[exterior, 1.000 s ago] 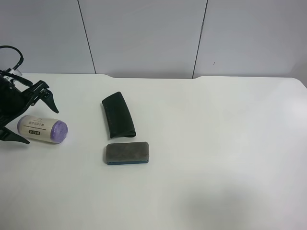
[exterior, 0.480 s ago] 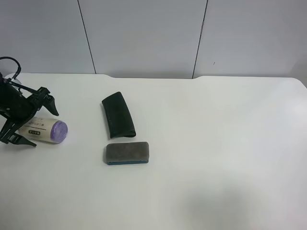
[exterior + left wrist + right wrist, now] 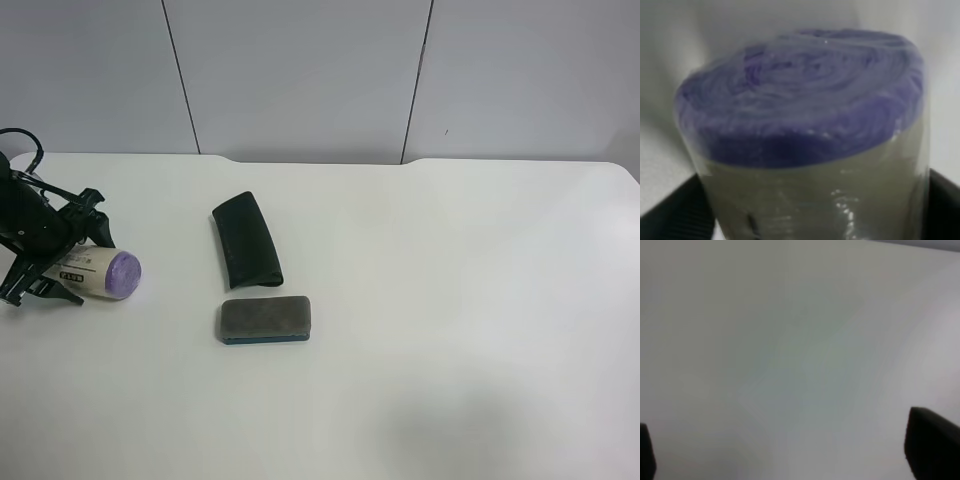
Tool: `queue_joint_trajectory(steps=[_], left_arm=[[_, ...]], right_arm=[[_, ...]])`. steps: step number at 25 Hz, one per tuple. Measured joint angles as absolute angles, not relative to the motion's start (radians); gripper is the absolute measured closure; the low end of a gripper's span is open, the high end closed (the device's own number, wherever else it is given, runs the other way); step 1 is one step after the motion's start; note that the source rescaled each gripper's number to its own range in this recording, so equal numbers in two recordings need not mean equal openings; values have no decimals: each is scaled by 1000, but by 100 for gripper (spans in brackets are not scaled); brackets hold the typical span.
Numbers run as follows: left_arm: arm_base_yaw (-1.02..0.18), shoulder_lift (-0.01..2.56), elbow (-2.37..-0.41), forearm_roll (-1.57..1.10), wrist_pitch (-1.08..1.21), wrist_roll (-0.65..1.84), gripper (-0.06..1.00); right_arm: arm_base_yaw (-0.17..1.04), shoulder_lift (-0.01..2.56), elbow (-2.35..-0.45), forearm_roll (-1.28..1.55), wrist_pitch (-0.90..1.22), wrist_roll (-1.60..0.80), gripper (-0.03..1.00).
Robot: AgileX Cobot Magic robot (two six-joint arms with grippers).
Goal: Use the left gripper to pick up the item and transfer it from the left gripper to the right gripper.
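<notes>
I'm clamping the item [image 3: 108,272] in the left gripper [image 3: 85,266], fingers pressing its cream label from both sides, likely so it lifts without rolling. It is lying on its side near the worktop's [image 3: 450,300] left edge, its purple end poking beyond the claw. The right gripper [image 3: 790,447] is hanging spread wide, empty.

item [image 3: 805,125]: fuzzy purple fibrous end, cream paper label, glossy clear film wrap. bench [image 3: 450,300]: smooth matt white. eraser [image 3: 265,318]: rough grey felt top. pouch [image 3: 246,240]: dark, matt, cloth-like.
</notes>
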State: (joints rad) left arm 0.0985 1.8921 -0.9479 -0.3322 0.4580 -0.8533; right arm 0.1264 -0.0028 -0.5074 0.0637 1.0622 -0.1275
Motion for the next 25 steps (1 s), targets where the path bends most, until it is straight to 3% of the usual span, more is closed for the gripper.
queue_joint_trajectory(steps=[1,2,14,25], left_arm=[[98,1892,-949,-326,459,-853,91],[98,1892,-949,-322,460,-853,93],[98,1839,-948,-308,518,-799,93],[94,1600,-948,-313,567,-472,94]], right_arm=[[126,-3,-507,64,1062,-128,-3],[126,-3,-507,64,1062,-128,-3],[126,-3,-507,64,1062,-128,-3],[126,-3,-507,64,1062,-128,-3]])
